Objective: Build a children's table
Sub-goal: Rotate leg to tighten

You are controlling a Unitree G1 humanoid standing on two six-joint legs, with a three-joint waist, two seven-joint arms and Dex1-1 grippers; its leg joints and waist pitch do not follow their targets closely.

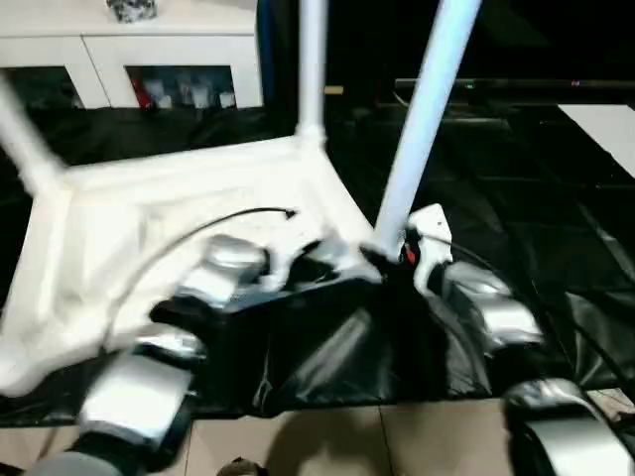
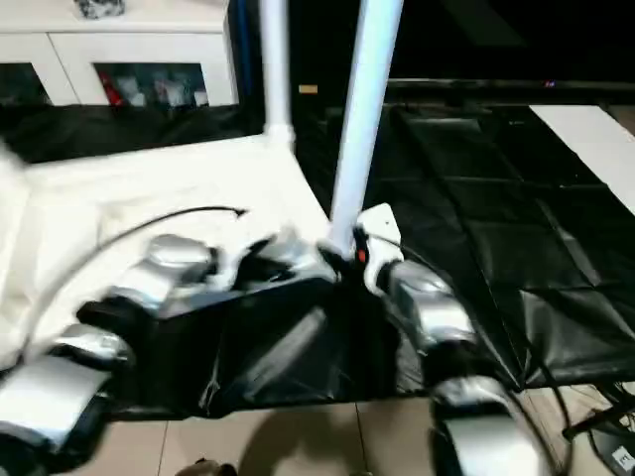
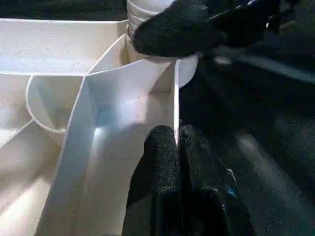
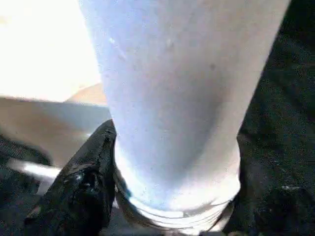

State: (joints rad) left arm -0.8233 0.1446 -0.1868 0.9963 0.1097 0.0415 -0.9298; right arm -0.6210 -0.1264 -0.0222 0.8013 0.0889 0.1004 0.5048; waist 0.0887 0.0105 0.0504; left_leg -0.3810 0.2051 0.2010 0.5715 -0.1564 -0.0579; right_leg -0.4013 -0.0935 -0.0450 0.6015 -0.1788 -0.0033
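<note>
We saw leg (image 1: 422,119) upright in near corner socket | right gripper (image 1: 397,253) clasped its base (nearer arm) | left gripper (image 3: 177,147) pinched tabletop rim (image 3: 175,98)

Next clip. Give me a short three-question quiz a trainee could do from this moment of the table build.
1. True or false: the table top lies with its ribbed underside facing up.
2. What does the left gripper pinch?
A. a leg
B. a thin wall at the top's edge
C. the black sheet
3. Fill in: the right gripper stands around the base of the near ____, where it enters the corner socket.

Key:
1. True; ribs and a round socket show, and legs rise from the corners.
2. B; its fingers are shut on the thin white wall.
3. Leg; one black finger lies against its side. Whether the gripper clamps it is unclear.
</note>
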